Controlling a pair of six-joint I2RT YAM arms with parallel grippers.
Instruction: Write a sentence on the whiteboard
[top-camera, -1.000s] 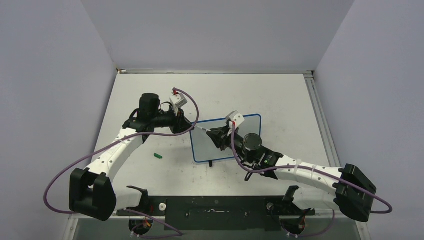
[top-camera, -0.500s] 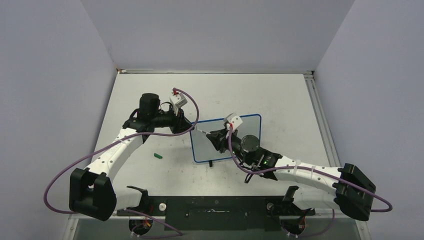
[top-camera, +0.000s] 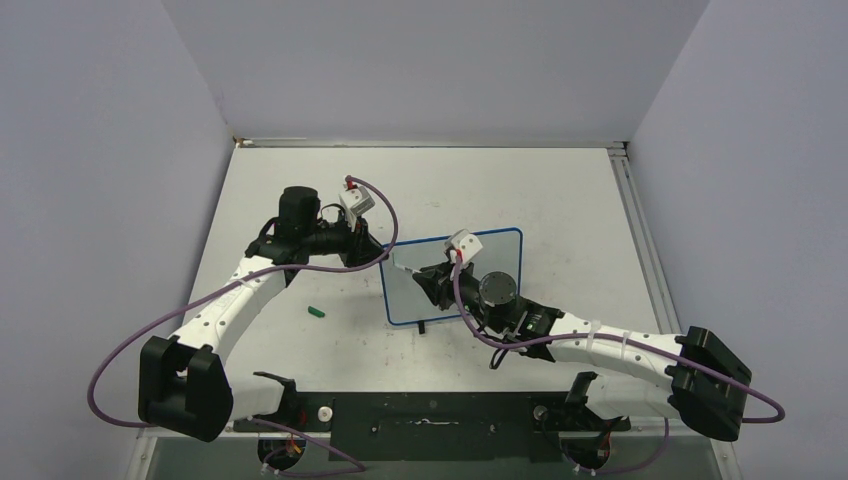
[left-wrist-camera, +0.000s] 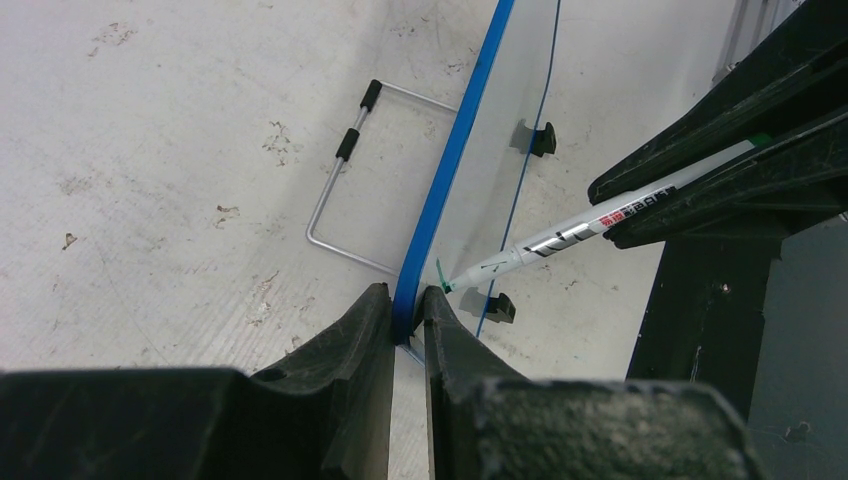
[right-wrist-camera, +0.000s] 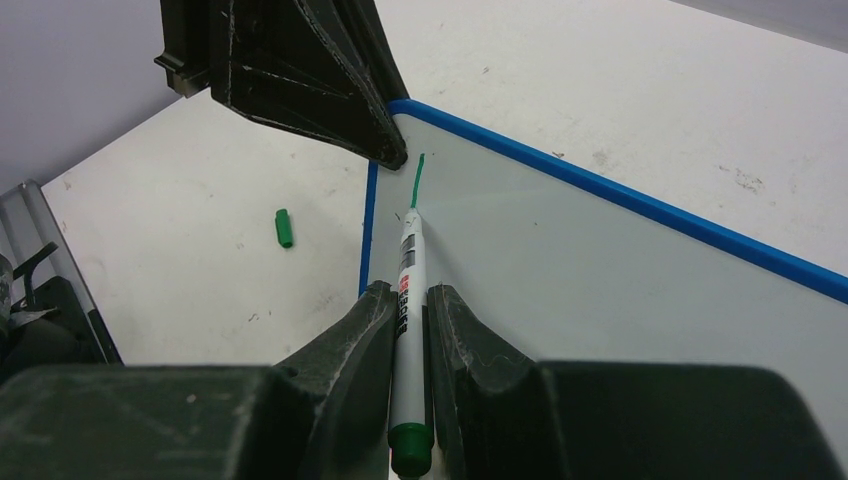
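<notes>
Left gripper (left-wrist-camera: 405, 300) clamps the blue-framed white whiteboard (right-wrist-camera: 600, 290) at its corner; right gripper (right-wrist-camera: 408, 297) clamps a slim white marker (right-wrist-camera: 409, 250). Press lightly and steadily, so the green stroke (right-wrist-camera: 417, 178) near that corner reads cleanly.

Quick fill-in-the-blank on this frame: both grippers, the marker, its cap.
1. The left gripper clamps the whiteboard's ____ frame.
2. The right gripper holds a marker whose tip touches the ____.
3. The marker's cap lies on the table, ____ of the whiteboard in the top view.
Answers: blue; whiteboard; left.
</notes>
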